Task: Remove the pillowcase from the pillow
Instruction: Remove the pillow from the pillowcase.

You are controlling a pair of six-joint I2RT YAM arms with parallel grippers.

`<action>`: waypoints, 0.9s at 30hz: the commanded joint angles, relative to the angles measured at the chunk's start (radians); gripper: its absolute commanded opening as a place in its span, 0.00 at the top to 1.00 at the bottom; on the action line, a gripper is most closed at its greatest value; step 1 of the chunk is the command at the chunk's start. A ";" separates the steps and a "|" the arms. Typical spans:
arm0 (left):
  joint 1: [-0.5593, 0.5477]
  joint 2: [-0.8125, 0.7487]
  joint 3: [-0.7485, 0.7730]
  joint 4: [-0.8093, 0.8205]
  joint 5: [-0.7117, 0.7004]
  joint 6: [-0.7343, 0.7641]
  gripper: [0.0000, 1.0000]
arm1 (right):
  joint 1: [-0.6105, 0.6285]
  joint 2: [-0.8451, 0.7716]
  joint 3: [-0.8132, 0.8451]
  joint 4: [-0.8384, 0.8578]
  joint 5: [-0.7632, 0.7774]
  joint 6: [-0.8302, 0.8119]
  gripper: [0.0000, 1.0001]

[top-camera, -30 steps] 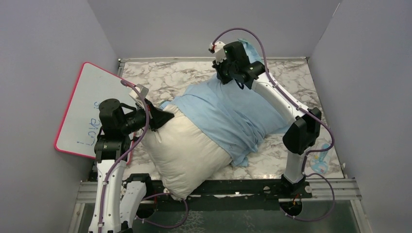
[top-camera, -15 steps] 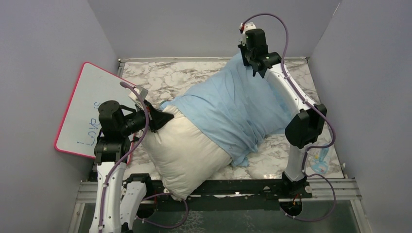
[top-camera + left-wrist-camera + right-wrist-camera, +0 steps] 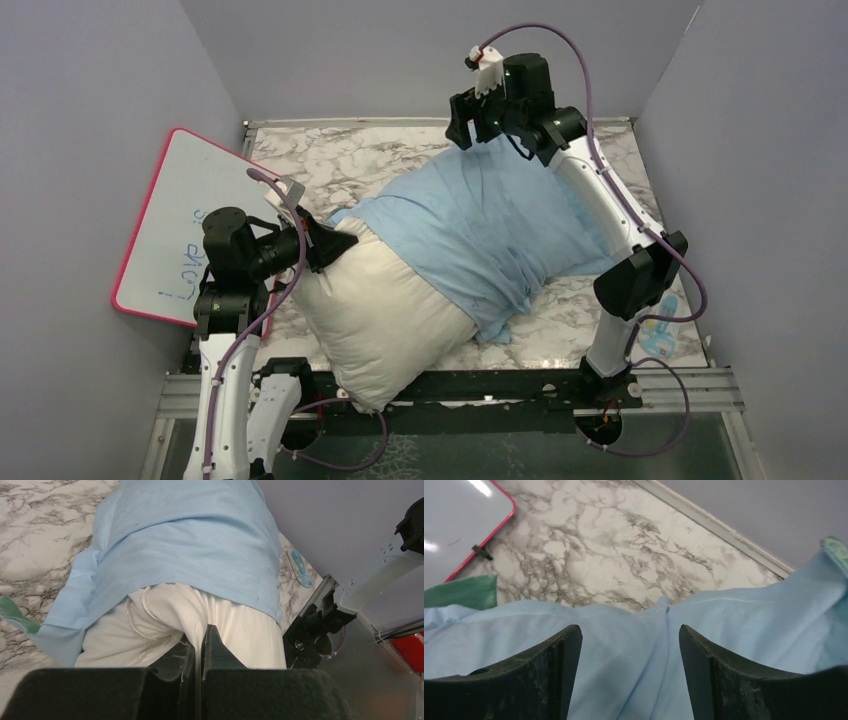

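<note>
Pinching the left claw (image 3: 201, 630) tight on a fold of cream fabric at the left end of the pillow (image 3: 385, 310), jaws closed with only that cloth between them. Holding the right claw (image 3: 478, 118) wide apart and gripping nothing, hovering it above the far end of the pillowcase (image 3: 480, 230), close to the back wall. Looking down between its two dark fingers (image 3: 549, 675) at slack light blue cloth, with a seam running across it. Finding the pillow lying diagonally on the marble worktop (image 3: 350, 160), its bare cream half pointing near-left and bulging over the near edge. Finding its far-right half covered by the pillowcase, blue face up and creased. Catching slips of the teal-green inner face at the open hem in both wrist views. Noting the pink-framed whiteboard (image 3: 190, 220) leaning against the left wall, just beside the left arm and close to the pillow's left end. Noting the right arm's black elbow (image 3: 640, 280) sitting just beside the pillowcase's right edge. Spotting a small pale blue printed item (image 3: 655, 335) lying on the worktop near the right arm's base, apart from the cloth.
</note>
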 commanded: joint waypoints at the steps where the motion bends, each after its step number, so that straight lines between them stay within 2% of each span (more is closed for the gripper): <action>1: -0.010 -0.019 0.037 0.055 0.055 -0.018 1.00 | 0.032 0.044 0.011 -0.146 -0.097 -0.044 0.24; 5: -0.010 -0.015 0.039 0.055 0.054 -0.019 1.00 | 0.034 0.037 -0.079 -0.136 -0.048 -0.049 0.24; 7: -0.010 -0.014 0.037 0.055 0.053 -0.017 1.00 | 0.034 0.036 -0.102 -0.131 -0.011 -0.061 0.30; 8: -0.010 -0.012 0.037 0.055 0.052 -0.017 1.00 | 0.034 0.036 -0.107 -0.120 0.045 -0.061 0.35; 10: -0.010 -0.010 0.039 0.055 0.052 -0.018 1.00 | 0.034 0.035 -0.117 -0.081 0.222 -0.035 0.52; 13: -0.010 -0.011 0.042 0.052 0.045 -0.019 1.00 | 0.033 0.027 -0.131 -0.008 0.448 -0.018 0.85; 15: -0.010 -0.012 0.044 0.046 0.043 -0.015 1.00 | 0.025 0.014 -0.147 0.045 0.517 -0.020 0.96; 16: -0.010 -0.012 0.045 0.042 0.041 -0.012 1.00 | 0.020 0.013 -0.147 0.058 0.534 -0.019 0.99; 22: -0.010 -0.014 0.058 -0.002 0.028 0.022 1.00 | -0.070 0.048 -0.094 0.082 0.636 0.035 0.99; 25: -0.010 -0.018 0.059 -0.020 0.023 0.039 1.00 | -0.121 0.087 -0.013 -0.001 0.618 0.105 0.99; 27: -0.009 -0.019 0.055 -0.022 0.021 0.043 1.00 | -0.126 0.090 0.016 -0.040 0.550 0.112 0.99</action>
